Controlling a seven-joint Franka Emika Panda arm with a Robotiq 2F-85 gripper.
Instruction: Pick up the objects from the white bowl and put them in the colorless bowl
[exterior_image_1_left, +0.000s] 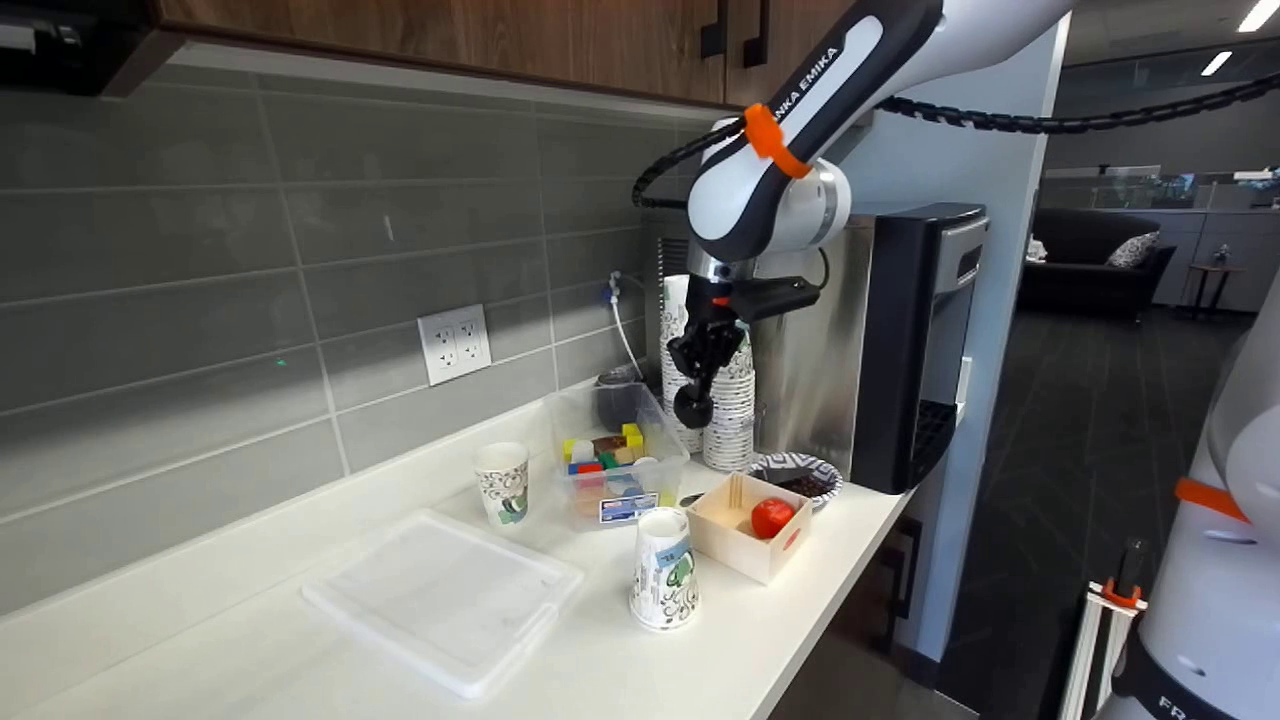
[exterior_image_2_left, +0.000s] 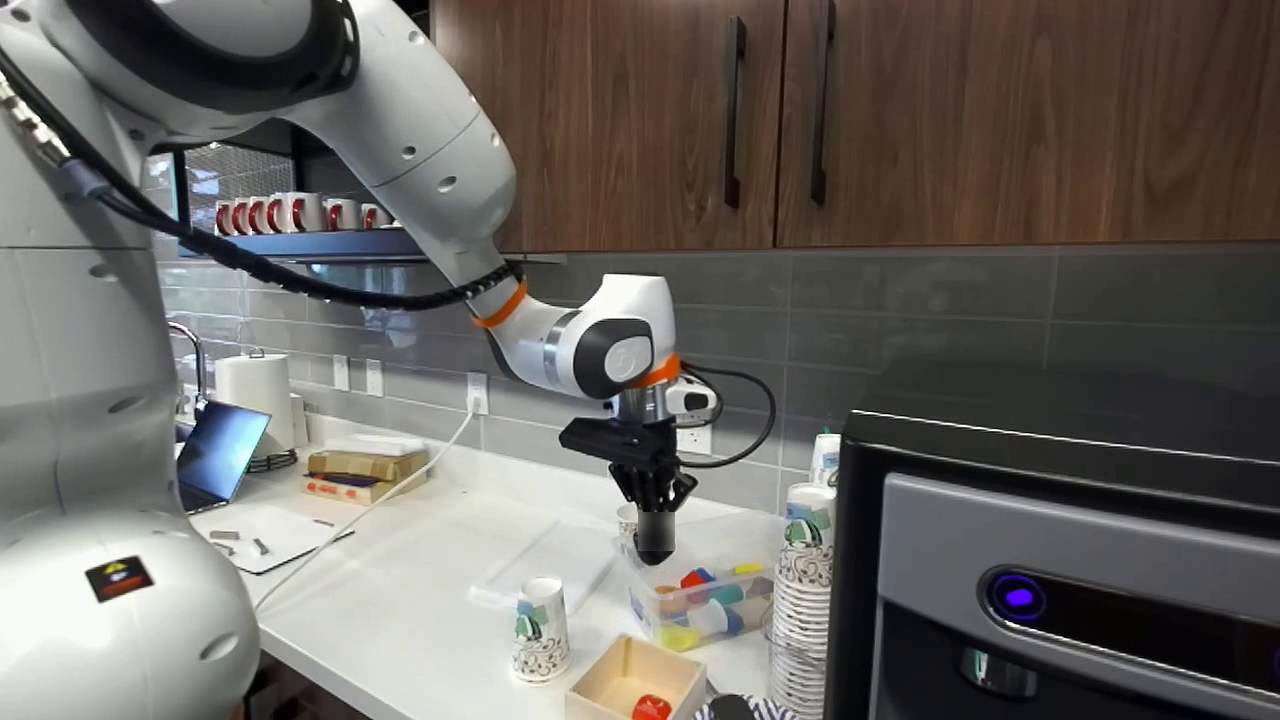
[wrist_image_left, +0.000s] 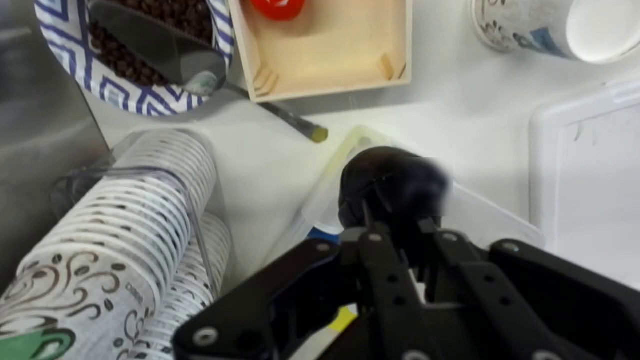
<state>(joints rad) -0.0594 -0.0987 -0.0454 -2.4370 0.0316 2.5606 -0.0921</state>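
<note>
The arm (exterior_image_1_left: 735, 195) reaches in over the counter (exterior_image_1_left: 600, 665), its jaws pointing down above a clear tub (exterior_image_1_left: 668, 473) that holds coloured blocks (exterior_image_2_left: 712, 616). A dark rounded lump (exterior_image_1_left: 693, 409) sits right at their tips, and they stand nearly closed, gripping it. Something like a red tomato (exterior_image_1_left: 772, 518) rests inside the pale box (exterior_image_1_left: 730, 548), on the side toward a patterned bowl (wrist_image_left: 55, 45) of dark beans (wrist_image_left: 187, 15). An upside-down paper cup (exterior_image_1_left: 665, 570) stands near the box, and tall cup stacks (exterior_image_1_left: 730, 420) rise beside the tub
</note>
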